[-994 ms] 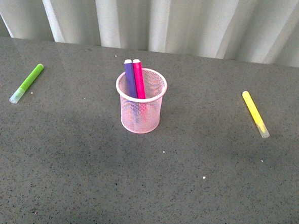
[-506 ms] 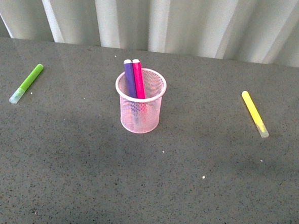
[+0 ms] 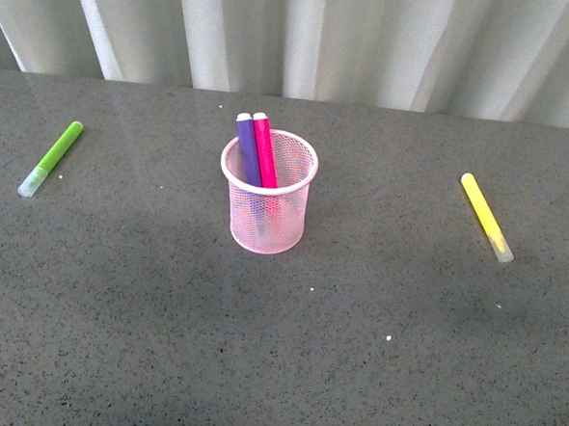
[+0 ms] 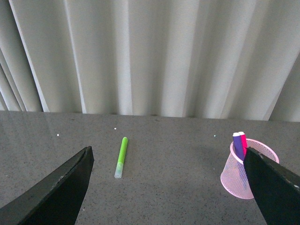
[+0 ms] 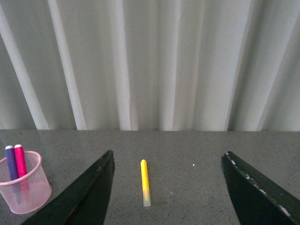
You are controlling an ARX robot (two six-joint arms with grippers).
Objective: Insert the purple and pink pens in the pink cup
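Note:
The pink cup (image 3: 265, 212) stands upright in the middle of the grey table. The purple pen (image 3: 246, 151) and the pink pen (image 3: 264, 150) stand side by side inside it, leaning toward the back rim, ends sticking out above it. Neither arm shows in the front view. In the left wrist view my left gripper (image 4: 171, 187) is open and empty, the pink cup (image 4: 241, 178) beside one of its fingers (image 4: 274, 187). In the right wrist view my right gripper (image 5: 171, 187) is open and empty, with the pink cup (image 5: 28, 190) far off to one side.
A lime-green marker (image 3: 52, 157) lies at the far left of the table and shows in the left wrist view as the green marker (image 4: 121, 156). A yellow marker (image 3: 486, 217) lies at the right, seen between the right fingers as the yellow marker (image 5: 145, 182). A pleated white curtain (image 3: 295, 35) backs the table.

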